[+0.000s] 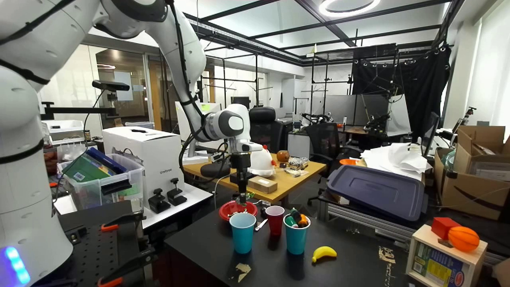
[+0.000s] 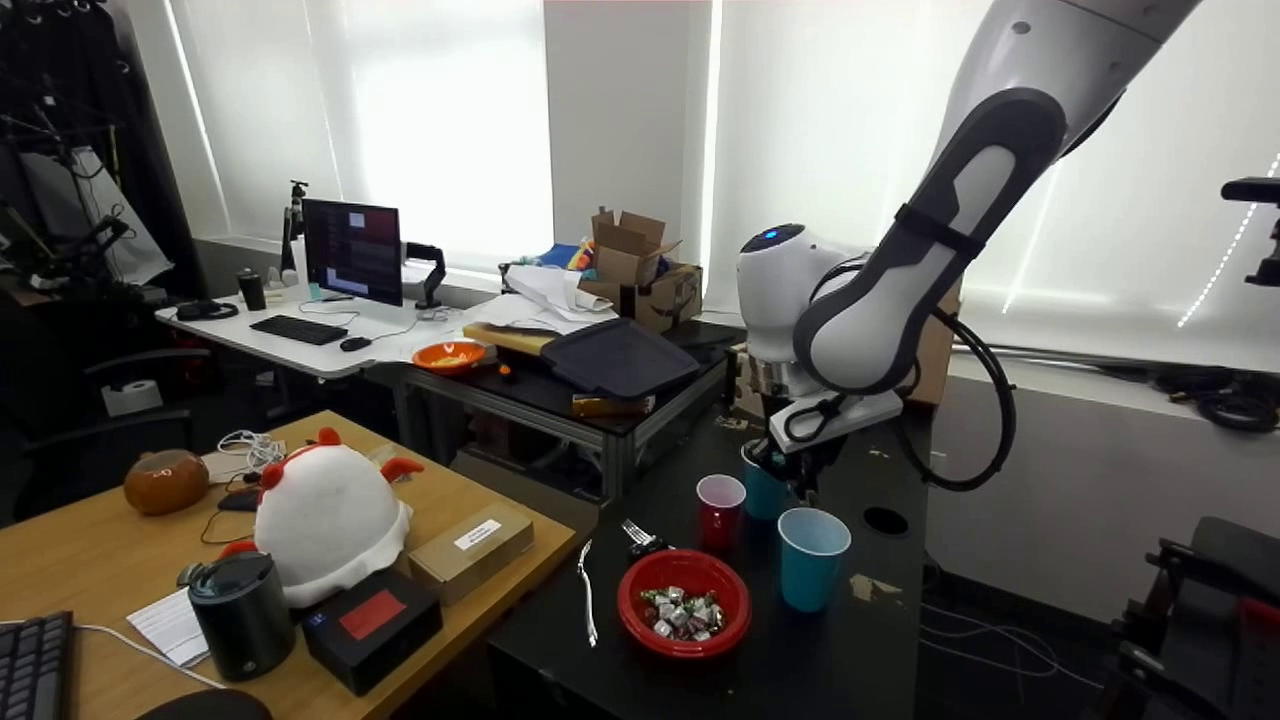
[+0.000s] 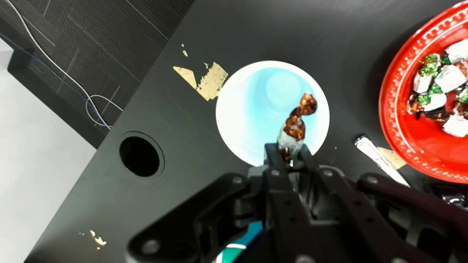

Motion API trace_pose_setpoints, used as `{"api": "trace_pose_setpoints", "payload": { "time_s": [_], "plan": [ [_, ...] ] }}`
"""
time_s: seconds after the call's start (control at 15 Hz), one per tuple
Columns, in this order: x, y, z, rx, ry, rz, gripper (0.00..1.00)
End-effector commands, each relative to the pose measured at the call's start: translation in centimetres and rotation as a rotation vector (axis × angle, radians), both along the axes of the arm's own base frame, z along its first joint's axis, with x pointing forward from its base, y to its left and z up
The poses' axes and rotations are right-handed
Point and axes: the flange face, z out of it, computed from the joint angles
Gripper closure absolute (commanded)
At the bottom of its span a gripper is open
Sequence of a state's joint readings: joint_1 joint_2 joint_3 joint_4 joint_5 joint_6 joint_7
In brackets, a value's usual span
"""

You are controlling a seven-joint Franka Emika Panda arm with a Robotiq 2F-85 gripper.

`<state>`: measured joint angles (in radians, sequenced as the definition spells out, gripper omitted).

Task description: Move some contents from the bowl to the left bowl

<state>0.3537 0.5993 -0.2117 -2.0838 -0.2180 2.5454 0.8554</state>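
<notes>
In the wrist view, your gripper was pinching brown-and-silver wrapped candy between its fingertips, above the open mouth of a blue cup. To the gripper's right lay the red bowl, with more wrapped candies in silver, green and brown, and near its rim a silver utensil handle. To the gripper's left, a round hole opened in the black table.

In an exterior view, you had a red cup and another blue cup, filled with green and orange objects, below and to the right of the gripper; a yellow banana lay farther right.

In an exterior view, the red bowl sat below and to the left of your gripper, with a fork near its rim; a white plush toy was well apart on the left. The fingertips looked too dark there to show the pinch.
</notes>
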Motion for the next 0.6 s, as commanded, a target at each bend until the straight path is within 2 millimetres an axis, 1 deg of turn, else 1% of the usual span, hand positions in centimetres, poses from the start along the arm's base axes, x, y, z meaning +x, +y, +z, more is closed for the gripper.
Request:
{"api": "trace_pose_setpoints", "payload": {
  "time_s": [0.0, 0.47, 0.53],
  "plan": [
    [-1.03, 0.07, 0.52, -0.014, 0.044, -0.045, 0.96],
    [-1.33, -0.13, 0.06, -0.024, 0.076, -0.056, 0.96],
    [-1.33, -0.18, 0.02, -0.025, 0.079, -0.059, 0.61]
  ]
}}
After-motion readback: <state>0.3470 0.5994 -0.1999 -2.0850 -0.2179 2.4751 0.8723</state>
